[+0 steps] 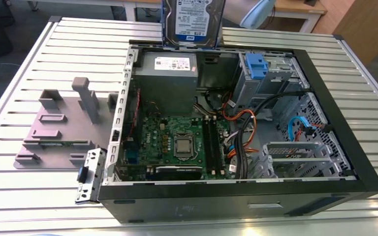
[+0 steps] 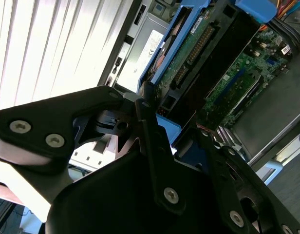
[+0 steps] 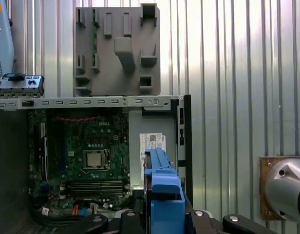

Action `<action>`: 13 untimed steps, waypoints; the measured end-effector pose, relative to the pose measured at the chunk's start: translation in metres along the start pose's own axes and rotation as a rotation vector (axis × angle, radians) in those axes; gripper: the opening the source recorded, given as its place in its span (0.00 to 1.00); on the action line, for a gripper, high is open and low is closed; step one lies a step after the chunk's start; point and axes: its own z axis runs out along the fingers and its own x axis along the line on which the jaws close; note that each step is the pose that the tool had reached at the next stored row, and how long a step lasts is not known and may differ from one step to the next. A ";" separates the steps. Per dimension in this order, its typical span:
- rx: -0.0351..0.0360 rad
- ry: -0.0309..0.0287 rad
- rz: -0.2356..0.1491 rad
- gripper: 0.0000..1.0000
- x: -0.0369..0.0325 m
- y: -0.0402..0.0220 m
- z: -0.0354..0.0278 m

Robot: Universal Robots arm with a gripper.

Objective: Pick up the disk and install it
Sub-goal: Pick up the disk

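Gripper (image 2: 162, 119) squeezes the disk (image 1: 192, 22) tight, up in the air over the computer case (image 1: 241, 196) edge by the grey power box (image 1: 169, 69). The disk might bump the wall and slip crooked.

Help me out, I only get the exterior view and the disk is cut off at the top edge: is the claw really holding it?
Observer: Yes. In the second wrist view the claw is clamped on the disk at its blue-railed end.
Operator: I see the label side. What is on the other face?
Observer: A green circuit board, bare in the second wrist view.
Operator: What lies under it?
Observer: In the first wrist view the disk's blue rail lines up over the grey box with the white sticker, inside the open computer case.
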 end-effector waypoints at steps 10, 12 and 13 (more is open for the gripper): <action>-0.0001 0.0001 0.000 0.36 -0.0001 -0.0033 0.0000; 0.0000 0.0000 0.000 0.36 -0.0001 -0.0040 0.0001; 0.0000 0.0001 0.000 0.36 -0.0001 -0.0043 0.0001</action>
